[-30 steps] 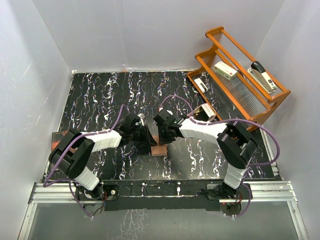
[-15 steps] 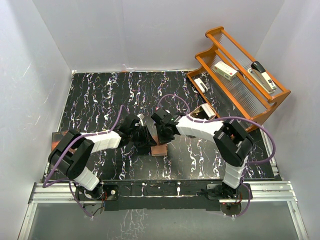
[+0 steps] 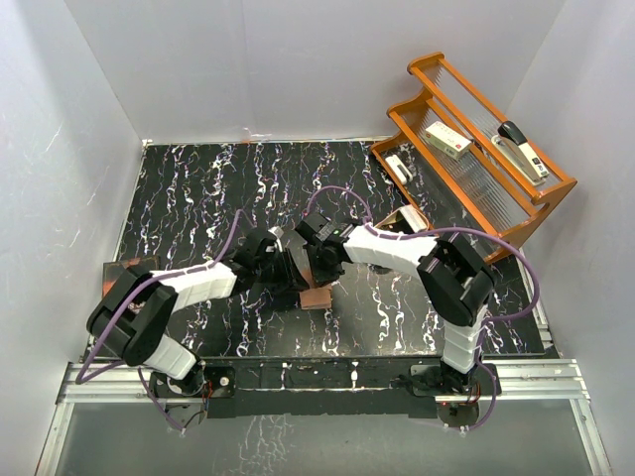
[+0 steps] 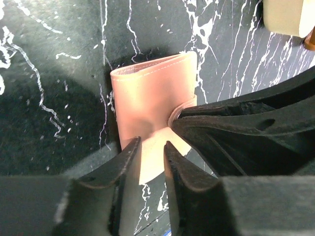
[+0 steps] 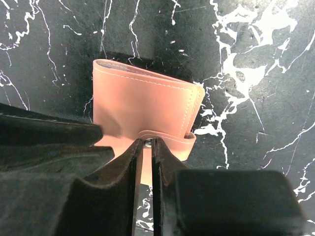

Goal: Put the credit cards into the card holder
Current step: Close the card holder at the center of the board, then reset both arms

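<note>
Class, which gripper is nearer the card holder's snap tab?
Right. The right gripper has its fingertips at the snap tab itself; the left gripper sits beside it at the card holder's edge, fingers slightly apart.

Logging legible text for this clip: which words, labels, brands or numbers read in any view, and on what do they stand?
No text can be read in any view.
The card holder: plain leather with stitching and a snap, no lettering.
Small box in the wooden rack: coloured markings, too small to read.
Stapler: no lettering can be made out.
</note>
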`<state>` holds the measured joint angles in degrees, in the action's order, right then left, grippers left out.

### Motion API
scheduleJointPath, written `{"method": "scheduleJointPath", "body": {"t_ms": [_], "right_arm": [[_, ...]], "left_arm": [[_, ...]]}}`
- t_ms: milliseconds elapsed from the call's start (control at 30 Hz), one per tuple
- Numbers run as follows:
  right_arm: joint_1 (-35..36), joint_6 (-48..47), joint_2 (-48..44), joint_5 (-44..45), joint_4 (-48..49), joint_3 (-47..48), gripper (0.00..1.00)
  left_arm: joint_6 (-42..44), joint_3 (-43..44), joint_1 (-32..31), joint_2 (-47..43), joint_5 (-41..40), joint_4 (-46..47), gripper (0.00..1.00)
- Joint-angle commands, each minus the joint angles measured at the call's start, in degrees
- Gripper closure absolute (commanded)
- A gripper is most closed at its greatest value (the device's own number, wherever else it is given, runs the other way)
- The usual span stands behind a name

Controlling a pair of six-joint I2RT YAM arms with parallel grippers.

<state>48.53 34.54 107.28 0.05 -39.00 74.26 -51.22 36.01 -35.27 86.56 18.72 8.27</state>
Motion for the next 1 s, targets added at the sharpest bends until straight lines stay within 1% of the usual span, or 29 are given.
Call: {"method": "scheduleJointPath", "body": {"t_ms": [0,100,133,167,200,233,367,567,633,667,800,967], "right_arm": [[0.54,-1.32,2.35,3.33,0.43,-0.37,0.84],[0.59,-1.63,-1.16,3.36,0.74,3.51,0.77],[0.60,-1.67,-2.24,3.65,0.58,4.71,0.74],[0.53,-1.55,-3.51,4.43,0.29,5.61,0.71],[0.50,-1.39,-4.82,5.28,-0.12,6.45,0.68],[0.50,-1.12,-6.27,6.05,-0.38,6.99,0.64],[0.40,0.41,-14.24,9.01,0.18,5.96,0.53],[0.42,1.18,-26.54,13.94,1.34,2.45,0.21],[0.40,1.23,-30.27,15.28,1.32,1.76,0.04],[0.41,1.29,-32.05,15.79,1.35,1.50,0.02],[0.42,2.03,-39.32,16.48,3.15,-0.79,0.02],[0.38,4.97,-46.25,16.98,5.58,-5.70,0.02]], "left_arm": [[3.08,2.87,-0.24,-6.11,-5.65,-8.36,0.70],[5.52,5.95,-0.03,-10.19,-10.29,-13.99,0.57],[6.27,7.25,-0.01,-11.48,-11.23,-15.82,0.51],[7.02,8.52,0.02,-12.71,-12.14,-17.45,0.36],[7.74,9.80,0.02,-13.93,-12.84,-19.11,0.08],[8.73,11.22,0.04,-15.08,-13.67,-21.31,0.02],[11.37,17.19,0.02,-19.23,-16.40,-28.43,0.01],[13.91,24.90,0.02,-24.74,-18.79,-35.62,0.01],[14.39,26.65,0.02,-26.35,-18.96,-37.04,0.01],[14.79,27.39,0.02,-27.07,-18.82,-37.50,0.01],[16.14,28.67,0.02,-30.44,-17.07,-38.14,0.01],[15.10,27.95,0.02,-34.25,-19.32,-41.86,0.01]]}}
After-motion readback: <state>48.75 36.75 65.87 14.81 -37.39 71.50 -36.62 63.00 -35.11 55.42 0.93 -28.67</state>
